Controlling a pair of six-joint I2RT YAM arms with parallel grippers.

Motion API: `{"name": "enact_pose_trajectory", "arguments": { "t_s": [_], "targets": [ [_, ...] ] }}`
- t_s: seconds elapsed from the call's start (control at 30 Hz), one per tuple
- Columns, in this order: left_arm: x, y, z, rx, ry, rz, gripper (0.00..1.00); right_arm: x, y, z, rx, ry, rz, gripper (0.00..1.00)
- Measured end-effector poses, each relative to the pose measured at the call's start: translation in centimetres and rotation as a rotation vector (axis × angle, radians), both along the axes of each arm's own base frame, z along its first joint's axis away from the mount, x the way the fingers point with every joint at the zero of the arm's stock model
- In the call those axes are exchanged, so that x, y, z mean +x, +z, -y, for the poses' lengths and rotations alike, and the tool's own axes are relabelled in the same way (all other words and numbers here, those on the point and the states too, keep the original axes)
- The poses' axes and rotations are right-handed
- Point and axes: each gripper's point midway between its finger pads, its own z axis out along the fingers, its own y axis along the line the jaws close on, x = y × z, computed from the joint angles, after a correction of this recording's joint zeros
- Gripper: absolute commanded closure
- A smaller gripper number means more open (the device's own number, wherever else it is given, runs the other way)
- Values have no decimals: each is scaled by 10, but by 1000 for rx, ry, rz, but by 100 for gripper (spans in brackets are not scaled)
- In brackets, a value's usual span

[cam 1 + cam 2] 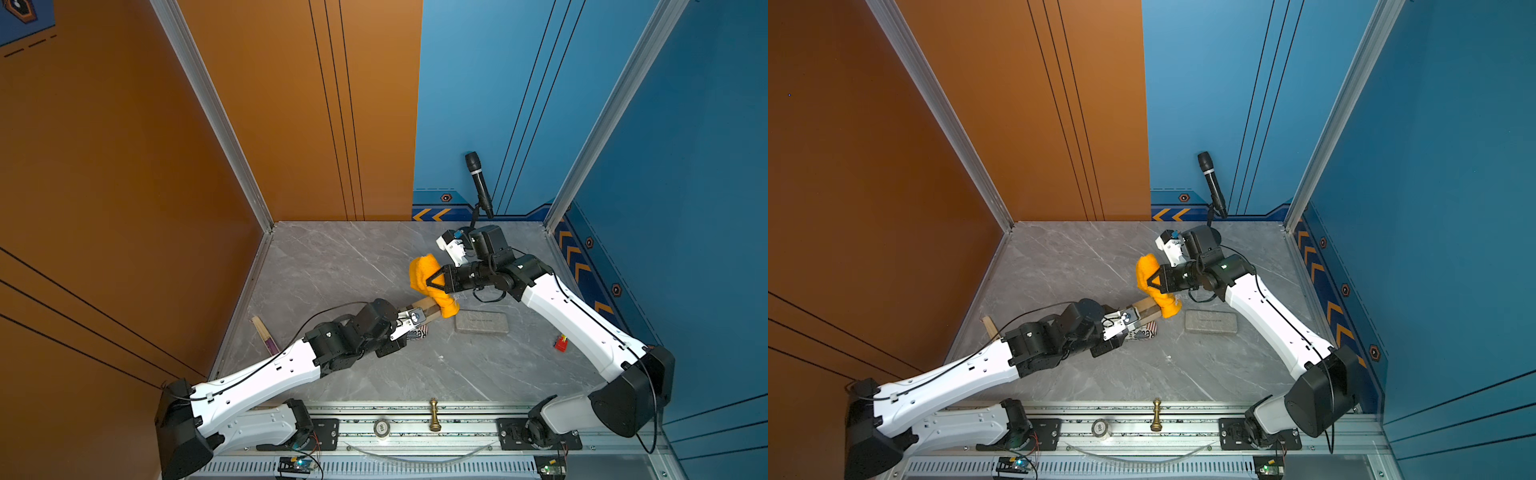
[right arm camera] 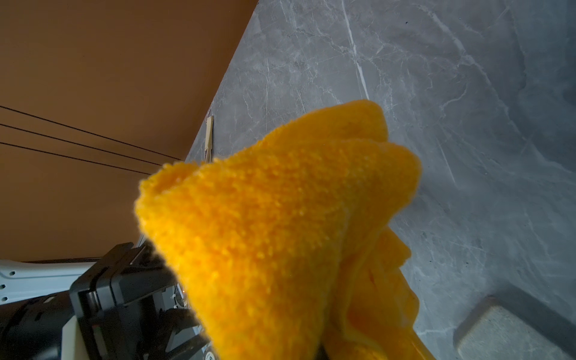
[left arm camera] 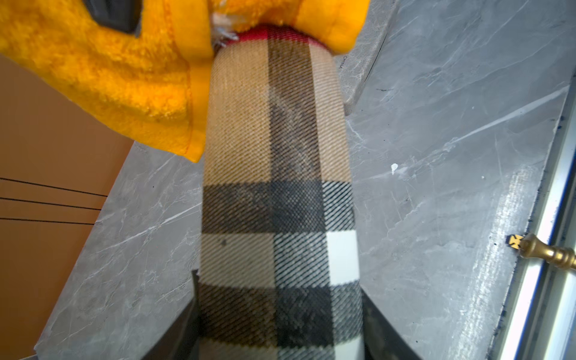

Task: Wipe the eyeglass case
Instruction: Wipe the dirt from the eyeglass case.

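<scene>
Here, the plaid case (image 3: 274,156) is clamped at its near end by the left gripper (image 3: 280,286) and is held over the middle of the table (image 1: 332,266), pointed toward the far right. Its far end is covered by the orange cloth (image 1: 422,270), which is pinched tight in the right gripper (image 1: 432,280). A grey block (image 1: 482,322) is seen lying just right of the cloth's hanging end.

Open marble table (image 1: 436,374) is stretching wide between the grey slab (image 1: 482,322) and the front rail, a clear lane. Just beside the slab's far left corner, the orange cloth (image 1: 428,282) and plaid eyeglass case (image 1: 428,309) are crowding in, while the right arm (image 1: 573,316) is blocking beyond its right end.
</scene>
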Motion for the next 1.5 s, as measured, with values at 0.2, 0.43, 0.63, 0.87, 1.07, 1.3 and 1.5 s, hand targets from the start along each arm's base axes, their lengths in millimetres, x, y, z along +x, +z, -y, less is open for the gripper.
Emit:
{"name": "enact_pose_trajectory", "arguments": {
  "t_s": [0.2,0.43,0.63,0.87,1.07,1.3,1.5],
  "targets": [
    [15,0,-12,-26,48,-29,63,-5,0,-11,14,23,9,100],
    [13,-1,-11,-59,43,-66,63,-4,-4,-9,14,17,5,100],
    [-8,11,3,-103,-15,-58,63,17,-7,9,12,-38,3,100],
    [3,47,-26,-231,97,12,64,17,-9,12,18,-33,-6,100],
    [20,47,-52,-336,226,-54,63,-12,0,22,39,-19,24,100],
    [32,61,-59,-588,291,-216,62,-27,32,33,94,-33,146,100],
    [52,114,-47,-1013,252,-408,60,-43,50,22,144,-20,275,100]
  ]
}}
